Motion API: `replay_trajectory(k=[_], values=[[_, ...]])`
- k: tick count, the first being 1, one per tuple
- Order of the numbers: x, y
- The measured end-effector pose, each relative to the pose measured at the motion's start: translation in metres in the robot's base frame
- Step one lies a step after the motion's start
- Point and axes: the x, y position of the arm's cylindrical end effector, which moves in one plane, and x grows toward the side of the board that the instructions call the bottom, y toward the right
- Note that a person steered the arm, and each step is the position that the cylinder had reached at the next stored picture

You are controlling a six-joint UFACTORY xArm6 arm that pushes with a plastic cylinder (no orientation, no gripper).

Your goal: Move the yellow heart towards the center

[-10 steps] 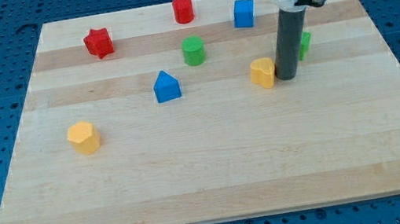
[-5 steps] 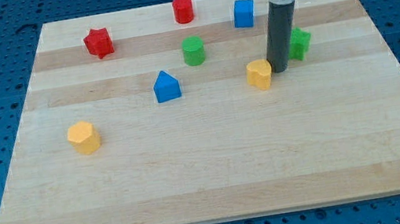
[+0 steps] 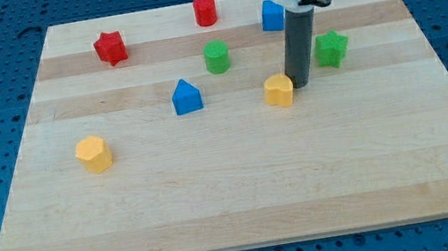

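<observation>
In the one camera view, my tip (image 3: 299, 87) rests on the table (image 3: 244, 202) touching the right side of the yellow heart (image 3: 278, 91), which lies right of the table's middle and a little toward the far side. There is no gripper on this arm, only the dark rod, so nothing opens or closes; the rod simply presses against the heart's flank.

I judge the step in hand to be the push itself: contact is made and the heart has some way to go. The next move calls for a steady slide leftward and slightly nearer, keeping the tip behind the heart so it does not slip off one lobe and spin away.

Counting the blocks, eight in all:
- two yellow: the heart and a yellow block (image 3: 93, 153) near left
- two blue: a blue block (image 3: 186, 96) and a blue cube (image 3: 272, 15)
- two green: a green cylinder (image 3: 215, 56) and a green star (image 3: 331, 47)
- two red: a red star (image 3: 109, 47) and a red cylinder (image 3: 204, 10)
</observation>
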Motion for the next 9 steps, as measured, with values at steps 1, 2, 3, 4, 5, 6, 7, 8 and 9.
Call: replay_trajectory(k=[1, 2, 3, 4, 5, 6, 7, 8, 9], values=[[0.0000, -0.0024], [0.0003, -0.0035], [0.0003, -0.0084], [0.0003, -0.0084], [0.0003, -0.0096], [0.0015, -0.0096], [0.0036, -0.0111], [0.0036, -0.0111], [0.0073, -0.0111]])
